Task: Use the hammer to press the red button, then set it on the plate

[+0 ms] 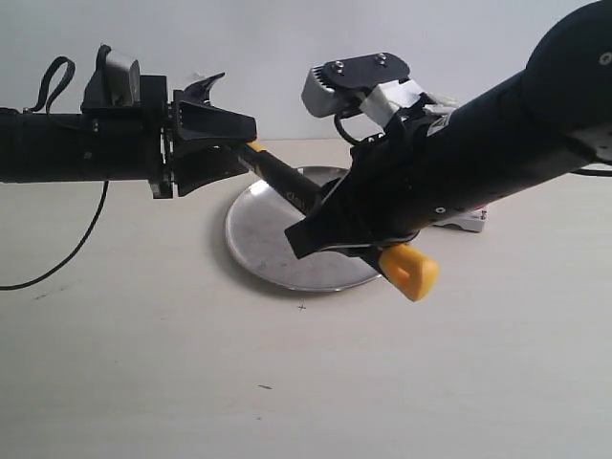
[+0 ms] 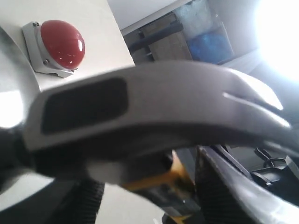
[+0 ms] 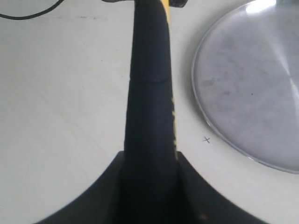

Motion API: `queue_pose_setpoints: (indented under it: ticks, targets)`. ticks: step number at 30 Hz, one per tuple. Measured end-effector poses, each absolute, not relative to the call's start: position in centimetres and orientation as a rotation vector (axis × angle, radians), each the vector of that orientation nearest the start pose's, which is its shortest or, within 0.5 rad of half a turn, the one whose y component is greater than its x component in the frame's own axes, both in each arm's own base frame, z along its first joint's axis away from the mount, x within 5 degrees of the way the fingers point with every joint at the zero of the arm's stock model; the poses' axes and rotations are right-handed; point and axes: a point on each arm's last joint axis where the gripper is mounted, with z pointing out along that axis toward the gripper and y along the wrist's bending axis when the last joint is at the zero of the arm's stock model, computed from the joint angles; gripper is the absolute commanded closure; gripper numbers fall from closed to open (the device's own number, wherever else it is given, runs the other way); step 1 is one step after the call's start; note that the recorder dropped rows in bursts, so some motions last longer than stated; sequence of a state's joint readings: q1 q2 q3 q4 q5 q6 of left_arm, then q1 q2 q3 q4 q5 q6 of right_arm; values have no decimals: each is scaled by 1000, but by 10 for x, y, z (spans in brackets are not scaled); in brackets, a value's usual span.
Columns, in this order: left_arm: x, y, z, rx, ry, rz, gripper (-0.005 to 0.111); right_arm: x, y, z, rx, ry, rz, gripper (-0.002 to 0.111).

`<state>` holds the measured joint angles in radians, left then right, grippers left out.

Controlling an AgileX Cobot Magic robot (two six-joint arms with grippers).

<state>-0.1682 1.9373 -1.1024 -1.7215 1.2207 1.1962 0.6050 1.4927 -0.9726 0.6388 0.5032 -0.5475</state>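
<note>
The hammer (image 1: 284, 179) hangs in the air over the table in front of the plate (image 1: 273, 239). My right gripper (image 1: 320, 227) is shut on its black handle (image 3: 149, 70), just ahead of the yellow end (image 1: 411, 271). The dark metal head (image 2: 154, 98) fills the left wrist view. My left gripper (image 1: 251, 145) stands open around the hammer's neck, with a gap showing beside one finger (image 2: 88, 200). The red button (image 2: 63, 43) sits on the table to the right of the plate. In the exterior view my right arm hides its dome, and only its grey-white base (image 1: 466, 223) shows.
A black cable (image 1: 67, 249) loops over the table at the far left. The right wrist view shows the plate's (image 3: 252, 79) rim close beside the handle, with a small cross mark (image 3: 206, 139) on the table. A pale wall stands behind the table.
</note>
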Motion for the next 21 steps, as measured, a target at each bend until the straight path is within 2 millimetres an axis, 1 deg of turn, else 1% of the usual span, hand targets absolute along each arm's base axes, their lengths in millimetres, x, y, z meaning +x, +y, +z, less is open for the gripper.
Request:
queue_pose_setpoints:
  ticks: [3, 8, 10, 11, 14, 16, 17, 21]
  targets:
    - [347, -145, 205, 288, 2092, -1738, 51, 243, 194, 256, -781, 2363, 571, 108]
    - [345, -145, 203, 335, 2123, -1721, 51, 250, 183, 253, -693, 2397, 393, 108]
    - [344, -145, 202, 341, 2129, -1716, 54, 252, 180, 253, -661, 2403, 350, 108]
    - [344, -143, 202, 345, 2134, -1710, 57, 252, 176, 255, -650, 2399, 314, 108]
    - [344, -137, 201, 376, 2160, -1678, 79, 253, 165, 264, -564, 2395, 255, 108]
    - [343, -129, 203, 405, 2179, -1639, 101, 254, 154, 271, -512, 2392, 217, 108]
    - [342, -124, 206, 420, 2183, -1616, 106, 254, 145, 277, -471, 2389, 199, 108]
    - [332, -103, 221, 412, 2170, -1554, 107, 250, 120, 290, -369, 2410, 125, 108]
